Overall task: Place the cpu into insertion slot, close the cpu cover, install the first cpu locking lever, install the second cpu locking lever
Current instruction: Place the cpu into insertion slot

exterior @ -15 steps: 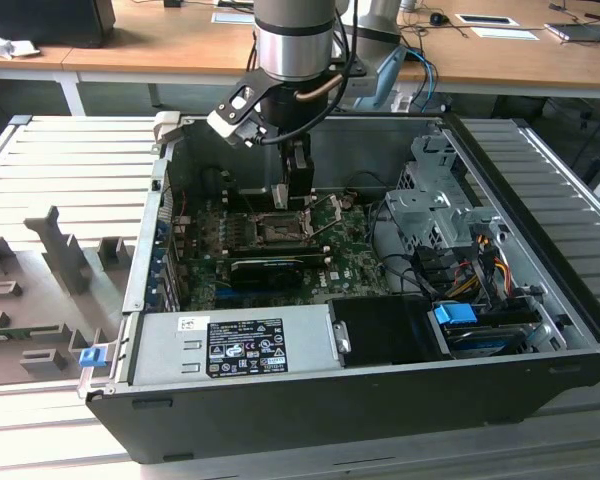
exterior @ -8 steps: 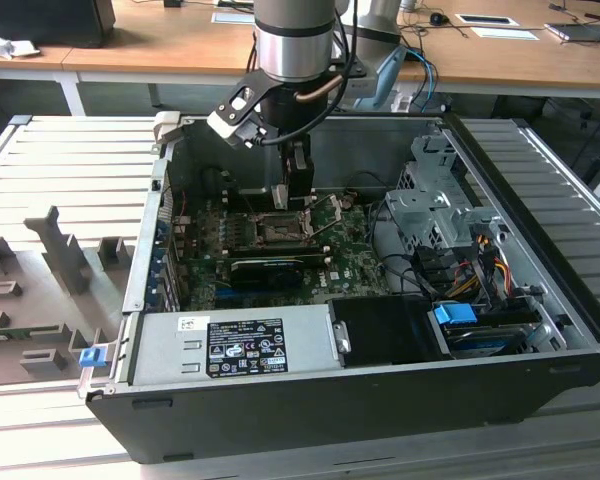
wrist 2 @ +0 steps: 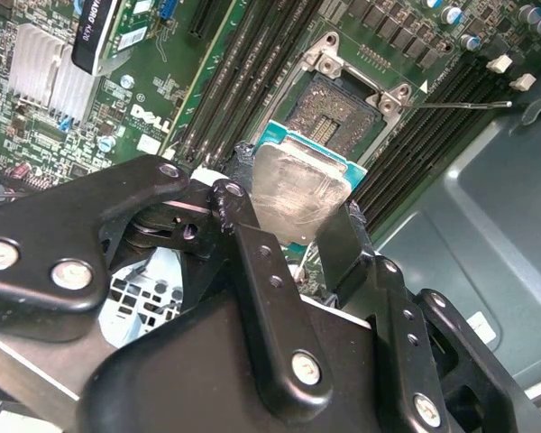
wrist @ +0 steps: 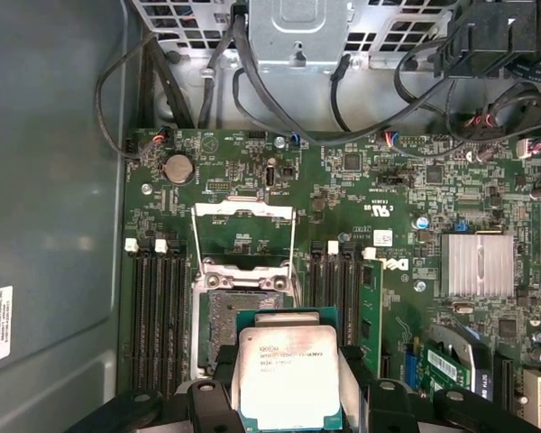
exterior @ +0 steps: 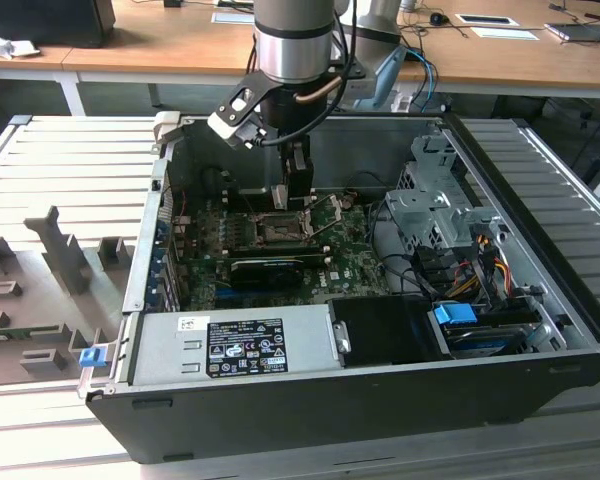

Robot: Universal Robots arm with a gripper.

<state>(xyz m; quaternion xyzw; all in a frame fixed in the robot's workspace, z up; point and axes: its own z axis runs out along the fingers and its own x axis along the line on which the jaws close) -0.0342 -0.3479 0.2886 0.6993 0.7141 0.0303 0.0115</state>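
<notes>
One arm: the arm [exterior: 295,40] reaches down into the open computer case [exterior: 540,330], which lies on a ribbed grey tabletop [exterior: 60,160].
Jaws: mostly open, clamped on the cpu [wrist: 288,370]. The black fingers [wrist 2: 241,203] press against two opposite edges of it.
Cpu position: held clear above the motherboard [wrist: 388,180], metal lid facing the wrist cameras. It is not seated.
Insertion slot [wrist: 243,316]: open, with its dark contact field bare inside the silver rim. Rows of memory slots [wrist: 153,307] flank it on both sides.
Key relation: in both wrist views the slot lies just beyond the chip's far edge, on the side away from the jaws. In the first wrist view that edge overlaps the slot's near rim.
Alignment: the chip is close to square, so it has no marked long axis. In the first wrist view its edges run parallel to the slot's rim. In the second wrist view it appears slightly tilted relative to the board.
Cpu cover [wrist: 243,207]: swung up and open at the far end of the slot, well clear of the contact field.
Locking lever [wrist 2: 460,105]: a thin metal rod beside the slot, released and standing away from the rim.
Task status (judged): the first step is in hand. The chip is carried near the slot, and the cover and levers are not yet closed.
</notes>
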